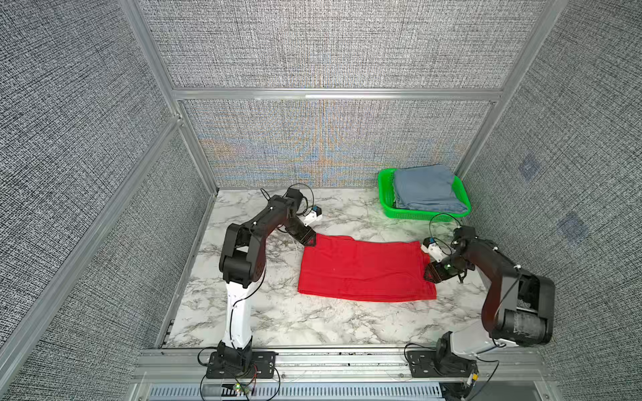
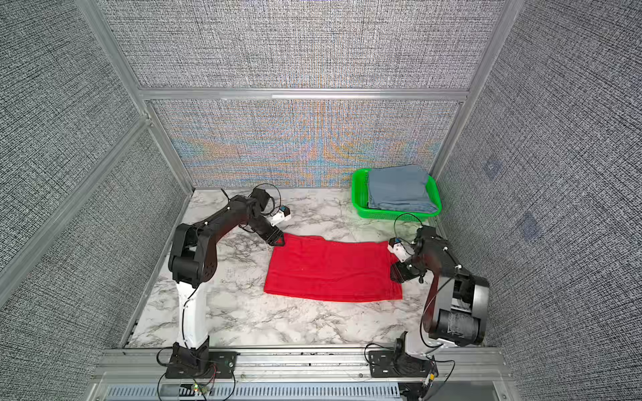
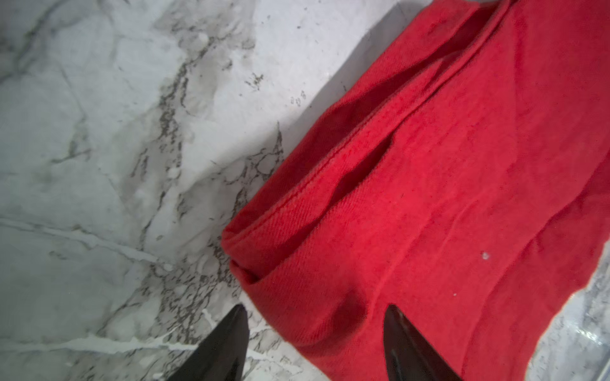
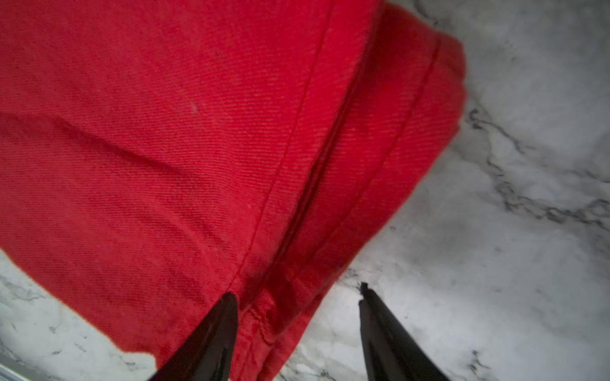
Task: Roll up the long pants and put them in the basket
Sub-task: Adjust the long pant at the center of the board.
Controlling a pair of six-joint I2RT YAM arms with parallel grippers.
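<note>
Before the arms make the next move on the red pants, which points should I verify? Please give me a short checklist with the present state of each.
1. The long pants lie folded as one flat rectangle on the table: ok.
2. The left gripper is at the far left corner, jaws apart astride the cloth edge: ok.
3. The right gripper is at the right edge, jaws apart, one finger over cloth and one over marble: ok.
4. Either gripper closed on the cloth: not ok, not yet done.
5. Fingertips touching the table: cannot tell.
6. The green basket with the blue-grey garment stands apart from the pants: ok.
</note>
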